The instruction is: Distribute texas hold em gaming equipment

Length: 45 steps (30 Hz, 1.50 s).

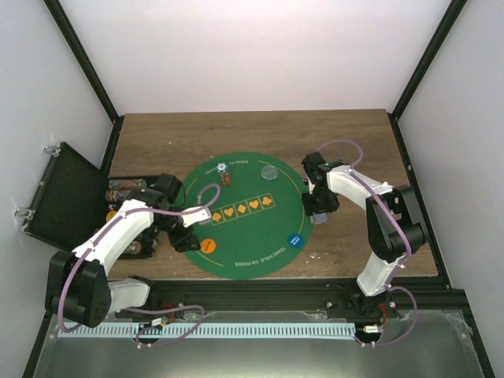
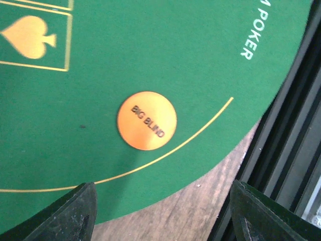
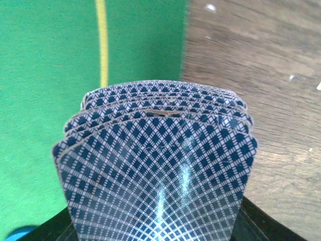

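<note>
Step in hand, I'd guess: dealing. Looks like right gripper (image 1: 319, 211) clamped on fanned stack of cards (image 3: 158, 165), hanging over right edge of green mat (image 1: 252, 248). Meanwhile left gripper (image 2: 163, 206) has jaws apart, empty, above orange disc (image 2: 147, 120) by mat's near-left edge. Next move imo: get cards to player spots. Peeling off singles looks fiddly.
</note>
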{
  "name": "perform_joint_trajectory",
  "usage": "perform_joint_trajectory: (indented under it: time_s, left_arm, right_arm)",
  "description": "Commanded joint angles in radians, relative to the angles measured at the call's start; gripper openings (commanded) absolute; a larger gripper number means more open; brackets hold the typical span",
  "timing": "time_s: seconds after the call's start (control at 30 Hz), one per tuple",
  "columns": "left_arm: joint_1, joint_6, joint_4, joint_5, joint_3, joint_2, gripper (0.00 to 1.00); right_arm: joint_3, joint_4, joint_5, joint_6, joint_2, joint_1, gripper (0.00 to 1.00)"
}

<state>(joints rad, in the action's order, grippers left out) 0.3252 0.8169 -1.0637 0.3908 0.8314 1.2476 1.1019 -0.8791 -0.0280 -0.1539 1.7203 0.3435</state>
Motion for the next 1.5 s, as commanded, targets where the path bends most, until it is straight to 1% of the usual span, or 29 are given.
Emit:
perform_joint_trajectory:
  time_s: [0.0, 0.13, 0.23, 0.33, 0.47, 0.6, 0.73, 0.8, 0.83, 0.9, 1.07, 1.1, 1.3, 1.37, 1.4, 1.47]
  left_arm:
    - [-0.045, -0.034, 0.026, 0.033, 0.038, -0.023, 0.74]
    - [-0.079, -0.070, 0.043, 0.038, 0.047, -0.023, 0.74]
    - [-0.105, -0.088, 0.044, 0.040, 0.054, -0.026, 0.74]
    - [-0.125, -0.090, 0.036, 0.044, 0.058, -0.032, 0.74]
    - [-0.138, -0.091, 0.026, 0.047, 0.067, -0.033, 0.74]
    - [-0.145, -0.089, 0.016, 0.049, 0.072, -0.034, 0.74]
    - [-0.163, -0.077, 0.001, 0.048, 0.071, -0.039, 0.74]
    - [-0.168, -0.069, -0.005, 0.050, 0.069, -0.041, 0.74]
    - [-0.168, -0.061, -0.010, 0.055, 0.070, -0.042, 0.74]
    - [-0.168, -0.048, -0.019, 0.075, 0.073, -0.042, 0.74]
    - [-0.167, -0.010, -0.045, 0.143, 0.096, -0.032, 0.77]
    - [-0.167, -0.002, -0.052, 0.168, 0.103, -0.028, 0.78]
    - [-0.146, 0.084, -0.101, 0.254, 0.178, -0.009, 0.85]
    - [-0.105, 0.121, -0.117, 0.257, 0.207, -0.003, 0.87]
    - [-0.066, 0.144, -0.129, 0.250, 0.222, 0.005, 0.88]
    - [-0.003, 0.183, -0.150, 0.231, 0.253, 0.033, 0.89]
  right_arm:
    - [0.091, -0.071, -0.063, 0.015, -0.050, 0.114, 0.39]
    - [0.139, -0.111, -0.056, 0.018, -0.050, 0.234, 0.39]
    - [0.150, -0.115, -0.013, 0.037, -0.036, 0.354, 0.39]
    - [0.154, -0.081, 0.058, 0.056, -0.010, 0.473, 0.39]
    - [0.185, -0.030, 0.084, 0.097, 0.078, 0.628, 0.39]
    - [0.234, -0.002, 0.081, 0.131, 0.157, 0.717, 0.39]
    - [0.248, 0.018, 0.096, 0.156, 0.204, 0.739, 0.40]
    - [0.240, 0.029, 0.097, 0.165, 0.213, 0.742, 0.46]
    - [0.238, 0.033, 0.096, 0.168, 0.214, 0.742, 0.51]
    - [0.236, 0.036, 0.087, 0.169, 0.207, 0.743, 0.68]
    - [0.229, 0.059, 0.086, 0.161, 0.154, 0.742, 0.98]
    - [0.228, 0.064, 0.088, 0.159, 0.138, 0.742, 1.00]
    - [0.190, 0.110, 0.112, 0.139, -0.017, 0.739, 1.00]
    - [0.152, 0.139, 0.153, 0.124, -0.094, 0.724, 1.00]
    - [0.121, 0.151, 0.177, 0.101, -0.144, 0.706, 1.00]
    - [0.070, 0.169, 0.226, 0.044, -0.220, 0.639, 1.00]
